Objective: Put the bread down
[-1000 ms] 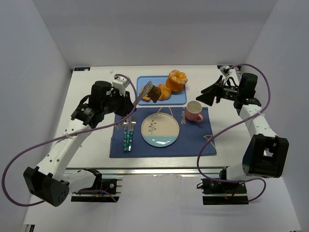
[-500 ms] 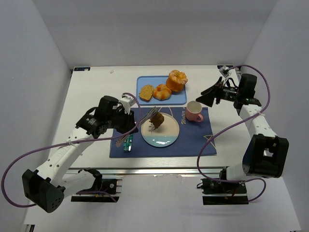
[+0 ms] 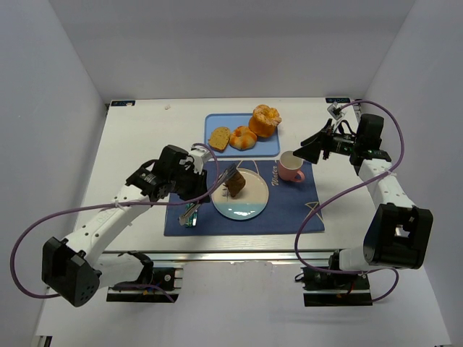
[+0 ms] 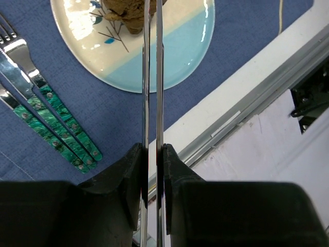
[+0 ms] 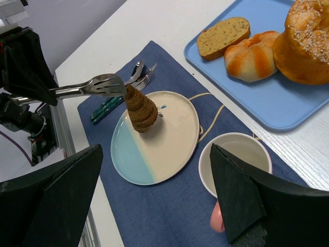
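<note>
Bread: dark brown, upright, broad base on the cream half of the plate at the middle of the blue placemat. Tongs: closed, tips pinching the bread's pointed top, handles clamped in the left gripper.

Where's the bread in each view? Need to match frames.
Top external: bread at centre, over the plate's left half.
Left wrist: bread at the top edge, just left of the tongs, plate beneath.
Right wrist: bread left of centre, upright over the plate.
Shared landmark: the cream-and-blue plate.
</note>
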{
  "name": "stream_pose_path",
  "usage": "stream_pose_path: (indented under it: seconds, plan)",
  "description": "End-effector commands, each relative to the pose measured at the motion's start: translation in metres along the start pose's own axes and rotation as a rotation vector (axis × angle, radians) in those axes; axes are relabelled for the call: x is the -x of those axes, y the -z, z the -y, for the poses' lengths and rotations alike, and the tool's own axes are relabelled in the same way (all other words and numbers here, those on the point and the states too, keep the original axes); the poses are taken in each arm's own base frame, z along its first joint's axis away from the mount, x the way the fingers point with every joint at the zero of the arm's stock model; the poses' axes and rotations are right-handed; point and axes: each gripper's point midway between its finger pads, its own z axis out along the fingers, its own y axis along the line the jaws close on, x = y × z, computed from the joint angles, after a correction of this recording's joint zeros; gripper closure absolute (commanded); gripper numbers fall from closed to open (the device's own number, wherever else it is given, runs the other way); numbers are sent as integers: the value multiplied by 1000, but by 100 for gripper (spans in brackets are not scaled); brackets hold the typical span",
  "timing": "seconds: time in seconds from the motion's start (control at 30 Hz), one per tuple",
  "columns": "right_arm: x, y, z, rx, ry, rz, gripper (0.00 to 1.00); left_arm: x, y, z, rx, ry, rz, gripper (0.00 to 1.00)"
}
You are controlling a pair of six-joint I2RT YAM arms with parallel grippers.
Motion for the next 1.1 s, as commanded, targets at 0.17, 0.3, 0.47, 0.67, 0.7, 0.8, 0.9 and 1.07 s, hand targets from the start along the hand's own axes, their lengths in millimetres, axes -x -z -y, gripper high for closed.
stream_pose_path:
  seconds: [0.17,0.3,0.47,0.67,0.7,0.8,0.9,1.07]
  plan:
    - [5,2,-7,13,46,8,11,14,-11,-10,53,5,13,80]
    - [4,2,-9,16,48,6,10,21,-20,-13,65,7,8,79]
    - [1,2,-8,15,42,0,10,30,-27,-25,126,17,7,72]
    - [-1,2,-8,15,40,-2,11,40,-25,-33,185,25,35,62]
    - [-1,2,-8,15,40,-2,11,41,-24,-32,180,21,43,61]
    - [-2,2,-7,17,34,-4,10,42,-24,-30,168,21,47,57]
    - [-2,2,-8,18,35,-4,11,41,-25,-31,169,22,43,54]
    - [-1,2,-7,18,37,-4,11,45,-22,-34,193,26,67,53]
